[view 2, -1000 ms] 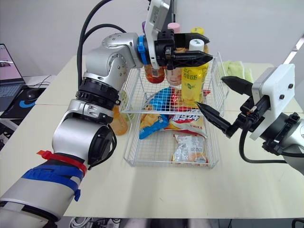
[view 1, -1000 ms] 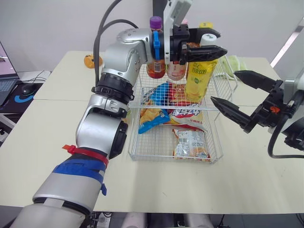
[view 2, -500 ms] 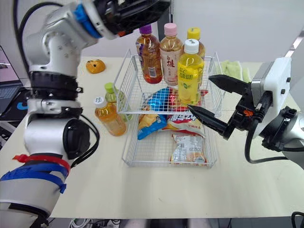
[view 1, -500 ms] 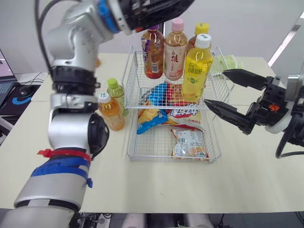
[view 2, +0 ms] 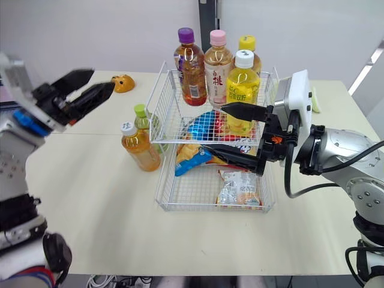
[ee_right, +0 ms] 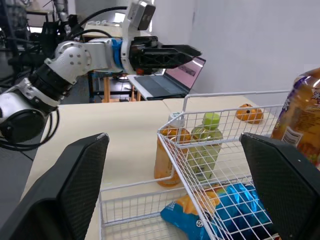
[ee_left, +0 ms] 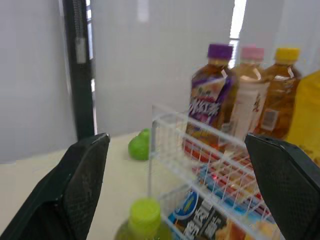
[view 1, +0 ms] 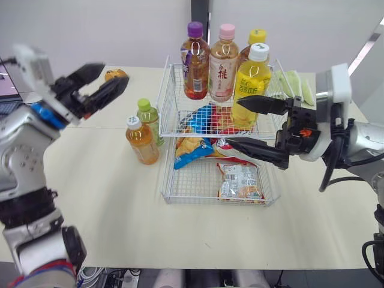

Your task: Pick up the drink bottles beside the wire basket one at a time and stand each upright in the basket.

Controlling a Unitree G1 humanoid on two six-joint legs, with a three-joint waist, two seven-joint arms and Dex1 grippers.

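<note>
Both grippers open and empty, two bottles outside the basket

The wire basket [view 1: 163, 186] holds four upright bottles at its far end, purple-capped [view 1: 195, 63], pink-capped [view 1: 222, 66], yellow-capped [view 1: 257, 37] and white-capped [view 1: 251, 81], with snack packets [view 1: 240, 182] lying nearer. The right gripper [view 1: 234, 123] is spread wide over the basket's right side, near the white-capped one. The orange bottle [view 1: 141, 141] and green bottle [view 1: 149, 120] stand between the raised, parted left gripper [view 1: 111, 75] and the basket.
</note>
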